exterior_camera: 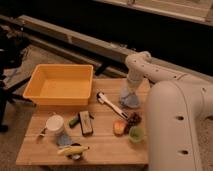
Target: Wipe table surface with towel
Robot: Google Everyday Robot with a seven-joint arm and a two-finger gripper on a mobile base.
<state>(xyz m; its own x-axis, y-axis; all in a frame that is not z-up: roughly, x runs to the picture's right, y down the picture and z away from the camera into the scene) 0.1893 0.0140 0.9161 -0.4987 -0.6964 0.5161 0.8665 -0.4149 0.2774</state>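
We see the gripper (129,92) at the right of centre, pointing straight down over the far right part of the table surface (102,144). Its jaws are closed narrow on the towel (132,101). The grey-blue cloth is bunched up at the top, where it is pinched, and spreads below into a wider pad that meets the wood. We judge that this hold lets the arm press down and drag the cloth without losing it.

The arm bends in from the right edge of the frame, with its elbow above the towel, so the wrist stands upright over the contact patch. The towel lies just right of a white-handled utensil (110,105) and above an orange fruit (119,128). The yellow tub (60,85) fills the upper left of the table and a white cup (55,123) stands lower left. The bare wood around the towel is narrow, so we think any wiping stroke must stay short or it will push into these items.
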